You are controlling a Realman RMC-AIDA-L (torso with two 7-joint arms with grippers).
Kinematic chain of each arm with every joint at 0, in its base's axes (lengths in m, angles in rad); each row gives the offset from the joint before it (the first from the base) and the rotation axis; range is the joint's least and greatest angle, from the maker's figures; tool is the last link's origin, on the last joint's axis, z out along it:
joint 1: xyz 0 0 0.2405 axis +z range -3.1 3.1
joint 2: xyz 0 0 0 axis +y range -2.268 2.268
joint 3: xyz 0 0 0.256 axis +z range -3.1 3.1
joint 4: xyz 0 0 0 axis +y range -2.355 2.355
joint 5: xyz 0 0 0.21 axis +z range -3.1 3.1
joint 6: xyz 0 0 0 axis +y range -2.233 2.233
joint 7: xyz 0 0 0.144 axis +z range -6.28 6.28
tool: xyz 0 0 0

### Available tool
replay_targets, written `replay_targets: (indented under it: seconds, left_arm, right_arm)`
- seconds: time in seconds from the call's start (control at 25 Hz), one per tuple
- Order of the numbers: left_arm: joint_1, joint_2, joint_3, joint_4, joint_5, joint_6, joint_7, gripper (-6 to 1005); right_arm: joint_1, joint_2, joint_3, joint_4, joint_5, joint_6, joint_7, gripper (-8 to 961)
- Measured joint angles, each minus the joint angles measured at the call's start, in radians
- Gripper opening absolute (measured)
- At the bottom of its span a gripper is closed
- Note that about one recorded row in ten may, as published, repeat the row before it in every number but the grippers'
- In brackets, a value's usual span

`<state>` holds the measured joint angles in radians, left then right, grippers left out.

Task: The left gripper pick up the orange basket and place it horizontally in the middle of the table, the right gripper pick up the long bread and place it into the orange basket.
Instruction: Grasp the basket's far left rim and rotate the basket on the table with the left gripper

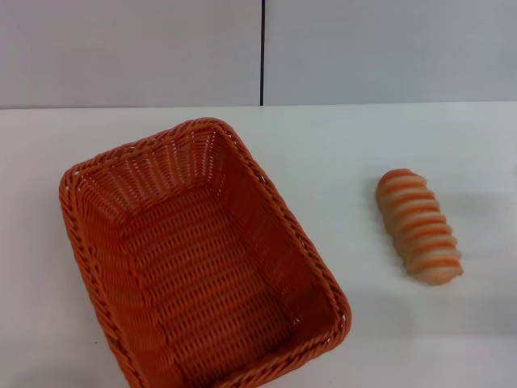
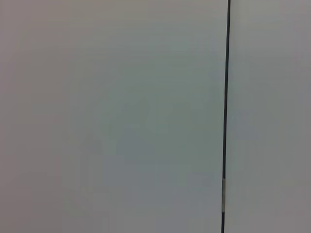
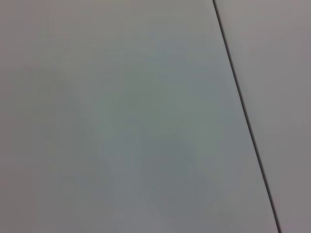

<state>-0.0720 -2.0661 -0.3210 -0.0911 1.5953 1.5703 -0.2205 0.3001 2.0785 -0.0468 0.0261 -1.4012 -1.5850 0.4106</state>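
Note:
The orange basket (image 1: 198,259) rests on the white table (image 1: 339,145) at the left-centre of the head view. It lies at a slant, its long side running from far-left toward near-right, and it holds nothing. To its right lies the long bread (image 1: 418,225), tan with pale spiral ridges, apart from the basket. Neither gripper appears in any view. Both wrist views face only a pale wall.
A grey wall with a dark vertical seam (image 1: 262,52) stands behind the table's far edge. The same seam (image 2: 225,97) crosses the left wrist view, and the seam (image 3: 243,111) also crosses the right wrist view. White tabletop lies between basket and bread.

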Motion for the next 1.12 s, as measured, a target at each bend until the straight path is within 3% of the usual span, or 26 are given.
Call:
replay_targets:
  seconds: [0.88, 1.04, 1.12]
  left_arm:
    - [0.006, 0.001, 0.017, 0.001, 0.000, 0.001, -0.004, 832]
    - [0.006, 0.005, 0.054, 0.021, 0.000, 0.003, -0.053, 832]
    - [-0.001, 0.006, 0.129, 0.076, 0.000, 0.012, -0.090, 832]
  right_arm:
    - [0.010, -0.002, -0.001, -0.003, -0.003, 0.009, 0.002, 638]
    - [0.012, -0.002, 0.000, -0.004, -0.001, 0.018, 0.002, 638]
    - [0.013, -0.002, 0.000, -0.005, -0.001, 0.020, 0.002, 638]
